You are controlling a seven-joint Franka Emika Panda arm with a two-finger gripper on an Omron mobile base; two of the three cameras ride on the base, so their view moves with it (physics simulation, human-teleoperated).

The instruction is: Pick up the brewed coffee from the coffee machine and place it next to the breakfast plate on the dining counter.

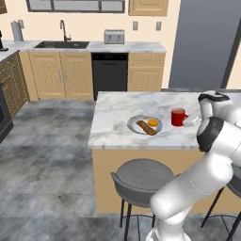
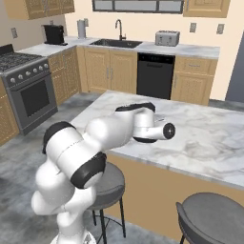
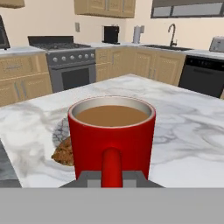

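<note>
On dining counter (image 1: pixel 117 117): jaws clamped on red mug (image 3: pixel 112 133) handle.

Even, soft kitchen light, flat and rendered.

No lamp or window beam stands out; the white and grey marbled countertop (image 1: pixel 117 117) is evenly bright, without glare. No distinct shadow lies under the round grey stool (image 1: pixel 141 179). All views are slightly soft (coarse, low-detail rendering), and the small red mug of brown liquid (image 3: pixel 112 135) looms near, its edges slightly blurred.
</note>
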